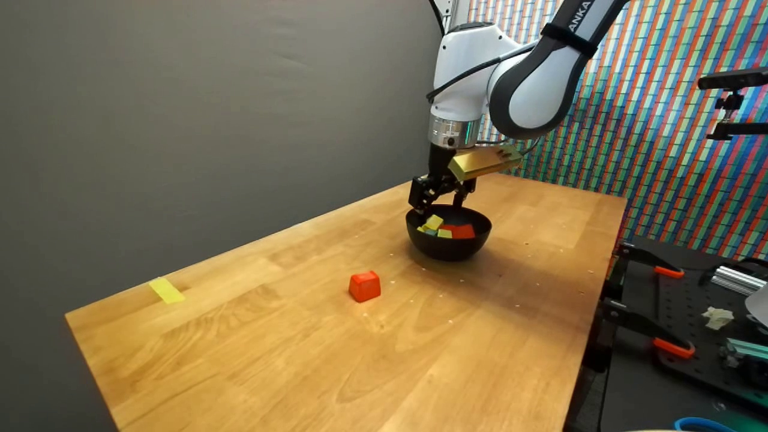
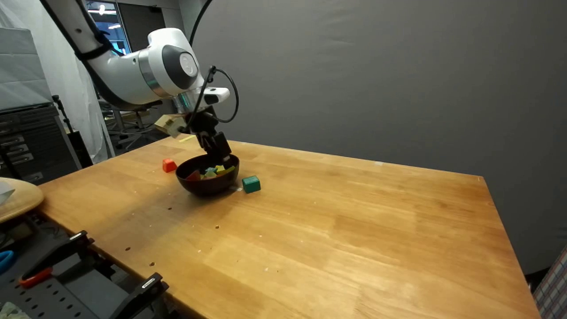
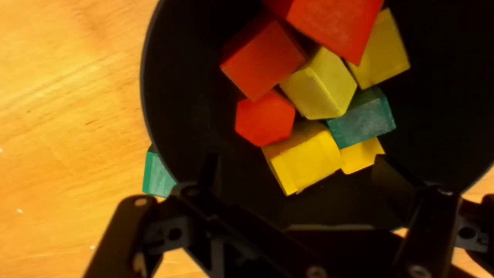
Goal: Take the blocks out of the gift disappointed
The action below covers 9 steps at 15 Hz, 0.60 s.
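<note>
Inside the black bowl (image 1: 444,248) on the desk (image 1: 336,360) we see red, yellow and green blocks (image 3: 318,87); a red-orange block (image 1: 365,286) and a green block (image 2: 251,184) sit outside. Our pincer (image 3: 297,168) is released, holding nothing. We judge a pick is still to be made; next we should lower squarely around the yellow block (image 3: 307,160) framed by its jaws, clench and lift.

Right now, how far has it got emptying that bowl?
Probably done: a red block and a green block sit on the table, outside the black bowl. In hand: nothing; the gripper stands open at the bowl. Left: red blocks, yellow blocks and a second green block inside.
</note>
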{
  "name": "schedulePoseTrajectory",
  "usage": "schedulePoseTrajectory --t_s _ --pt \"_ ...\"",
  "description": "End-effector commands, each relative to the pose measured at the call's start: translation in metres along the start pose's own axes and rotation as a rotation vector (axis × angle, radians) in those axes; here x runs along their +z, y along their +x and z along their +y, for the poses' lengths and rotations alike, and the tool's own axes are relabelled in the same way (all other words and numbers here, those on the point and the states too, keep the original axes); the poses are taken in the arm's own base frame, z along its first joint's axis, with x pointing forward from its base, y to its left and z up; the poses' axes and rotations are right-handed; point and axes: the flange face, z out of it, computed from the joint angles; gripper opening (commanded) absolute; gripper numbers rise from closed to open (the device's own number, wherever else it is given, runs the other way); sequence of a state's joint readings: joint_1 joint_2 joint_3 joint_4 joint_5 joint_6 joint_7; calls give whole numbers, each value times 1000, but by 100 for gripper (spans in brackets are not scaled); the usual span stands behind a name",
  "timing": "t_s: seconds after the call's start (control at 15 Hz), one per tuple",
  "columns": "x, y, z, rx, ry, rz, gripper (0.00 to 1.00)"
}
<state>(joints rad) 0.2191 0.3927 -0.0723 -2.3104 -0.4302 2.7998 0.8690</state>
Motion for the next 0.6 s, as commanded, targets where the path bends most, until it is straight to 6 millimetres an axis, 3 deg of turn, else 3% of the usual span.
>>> schedulePoseTrajectory --t_s 0.0,0.2,0.27,0.47,0.53 --pt "18 14 -4 25 28 13 99" --pt "28 20 -8 34 36 10 93" --pt "30 21 -11 33 41 6 77" --pt "32 20 -13 36 51 -4 61" --pt "32 19 -14 39 52 -8 50"
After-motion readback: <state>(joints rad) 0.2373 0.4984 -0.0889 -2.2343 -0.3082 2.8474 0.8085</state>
